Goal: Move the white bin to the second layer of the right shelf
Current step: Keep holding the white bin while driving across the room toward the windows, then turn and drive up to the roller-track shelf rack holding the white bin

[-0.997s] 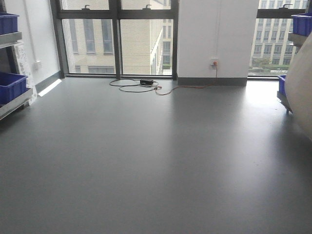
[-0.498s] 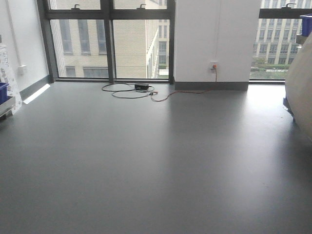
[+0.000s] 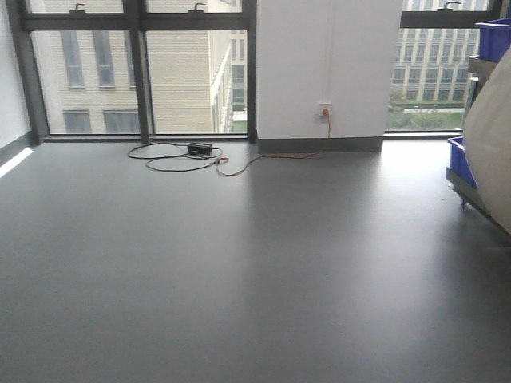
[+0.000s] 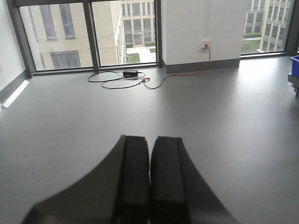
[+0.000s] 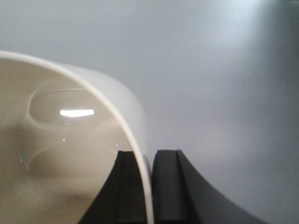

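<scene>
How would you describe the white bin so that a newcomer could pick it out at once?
At the right edge of the front view, blue crates sit on a rack. The large curved shape in front of them is the white bin, its rim pinched between the right fingers. Unlike the crates, it is glossy, rounded and cream-white.

Bare grey floor (image 3: 239, 279) stretches to dark-framed windows (image 3: 104, 72), beige building (image 3: 188, 80) beyond glass. White wall pillar (image 3: 327, 56) stands between panes, socket (image 3: 323, 108) low on it. Orange cable (image 3: 279, 156) runs from socket along floor toward black adapter (image 3: 200, 148), amid loose black cable loops (image 3: 164, 162). Blue crate (image 3: 461, 163) low at right edge, second blue crate (image 3: 495, 40) higher.
</scene>
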Available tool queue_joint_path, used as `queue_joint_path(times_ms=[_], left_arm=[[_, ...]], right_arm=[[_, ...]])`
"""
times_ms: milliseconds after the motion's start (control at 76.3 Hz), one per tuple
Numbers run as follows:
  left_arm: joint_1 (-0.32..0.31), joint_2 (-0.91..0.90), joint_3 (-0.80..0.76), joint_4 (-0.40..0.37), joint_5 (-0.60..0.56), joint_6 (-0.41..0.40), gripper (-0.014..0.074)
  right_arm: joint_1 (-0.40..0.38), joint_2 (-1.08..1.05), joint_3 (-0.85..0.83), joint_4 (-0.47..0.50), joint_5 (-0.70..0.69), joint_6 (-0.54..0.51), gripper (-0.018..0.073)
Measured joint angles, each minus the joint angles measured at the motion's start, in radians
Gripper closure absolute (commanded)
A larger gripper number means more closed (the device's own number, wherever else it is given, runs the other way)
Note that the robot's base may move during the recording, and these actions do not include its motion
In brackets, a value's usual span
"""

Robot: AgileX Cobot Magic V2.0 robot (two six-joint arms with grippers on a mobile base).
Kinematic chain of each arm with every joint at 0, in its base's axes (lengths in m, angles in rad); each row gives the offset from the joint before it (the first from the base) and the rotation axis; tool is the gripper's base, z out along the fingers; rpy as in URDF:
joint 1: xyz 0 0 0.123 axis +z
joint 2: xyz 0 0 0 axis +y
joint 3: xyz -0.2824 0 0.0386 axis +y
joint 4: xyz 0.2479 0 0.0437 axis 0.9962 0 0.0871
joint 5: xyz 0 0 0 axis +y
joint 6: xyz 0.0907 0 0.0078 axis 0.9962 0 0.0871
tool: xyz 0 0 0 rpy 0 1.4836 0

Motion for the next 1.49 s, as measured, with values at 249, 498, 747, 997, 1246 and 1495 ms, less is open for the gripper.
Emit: queue_joint_path(times_ms=[249, 498, 747, 997, 1246, 1495], left_arm=[[0.0, 0.0, 0.0, 0.0, 0.0, 0.0, 0.0512], [0.0, 0.0, 0.0, 0.0, 0.0, 0.0, 0.0512], [0.0, 0.0, 0.0, 0.0, 0.0, 0.0, 0.0512], [0.0, 0.0, 0.0, 0.0, 0.0, 0.0, 0.0512], [0.0, 0.0, 0.0, 0.0, 0.0, 0.0, 0.0512], [0.0, 0.0, 0.0, 0.0, 0.0, 0.0, 0.0512]], right_arm=[[0.0, 0.0, 0.0, 0.0, 0.0, 0.0, 0.045], [0.0, 0.0, 0.0, 0.002, 0.0, 0.0, 0.045], [0.0, 0.0, 0.0, 0.002, 0.0, 0.0, 0.045], [0.0, 0.0, 0.0, 0.002, 0.0, 0.0, 0.045], [0.0, 0.0, 0.0, 0.002, 0.0, 0.0, 0.045], [0.0, 0.0, 0.0, 0.002, 0.0, 0.0, 0.045]])
